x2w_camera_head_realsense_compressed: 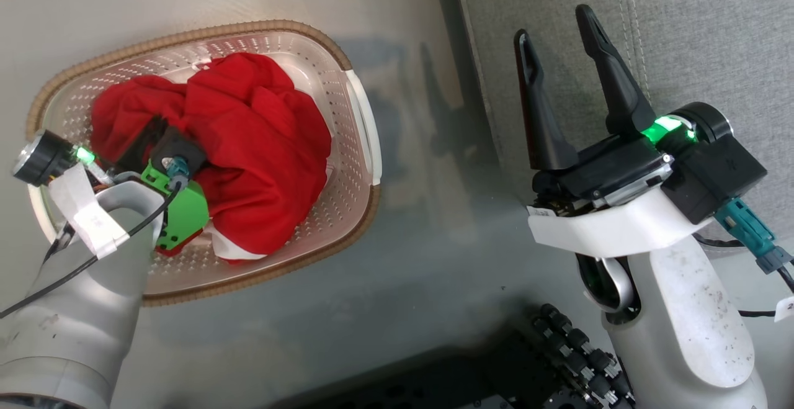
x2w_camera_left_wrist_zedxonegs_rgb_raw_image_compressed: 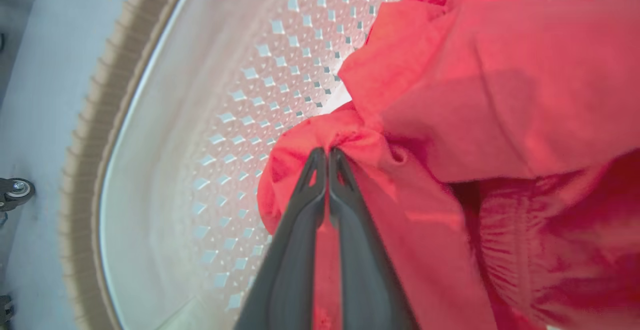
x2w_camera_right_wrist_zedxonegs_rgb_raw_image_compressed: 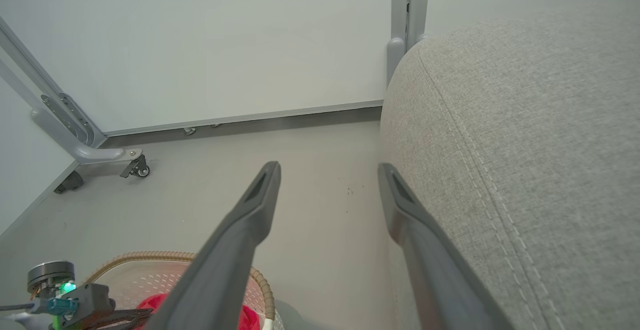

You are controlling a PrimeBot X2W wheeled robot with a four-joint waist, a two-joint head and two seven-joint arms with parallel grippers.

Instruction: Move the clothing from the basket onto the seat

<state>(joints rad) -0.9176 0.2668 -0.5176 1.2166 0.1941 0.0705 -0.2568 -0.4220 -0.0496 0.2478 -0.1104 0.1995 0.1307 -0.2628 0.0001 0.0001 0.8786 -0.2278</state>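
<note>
1. The clothing (x2w_camera_head_realsense_compressed: 248,136) is a crumpled red heap in the basket (x2w_camera_head_realsense_compressed: 370,207), which stands on the floor (x2w_camera_head_realsense_compressed: 434,241) just beside the seat (x2w_camera_head_realsense_compressed: 682,36).
2. No red lies on the stretch of seat I can see, so I'd judge the job barely begun: the whole heap has yet to cross.
3. The left gripper (x2w_camera_left_wrist_zedxonegs_rgb_raw_image_compressed: 327,153) is down in the basket, jaws together and pinched on a fold at the heap's edge. A lift looks like the step in hand.
4. The right gripper (x2w_camera_head_realsense_compressed: 553,21) hangs by the seat's near edge, jaws apart, holding nothing.
5. Besides the left gripper, the basket has just the red heap in it, with a strip of white trim at one edge. How many garments there are, I cannot tell.
</note>
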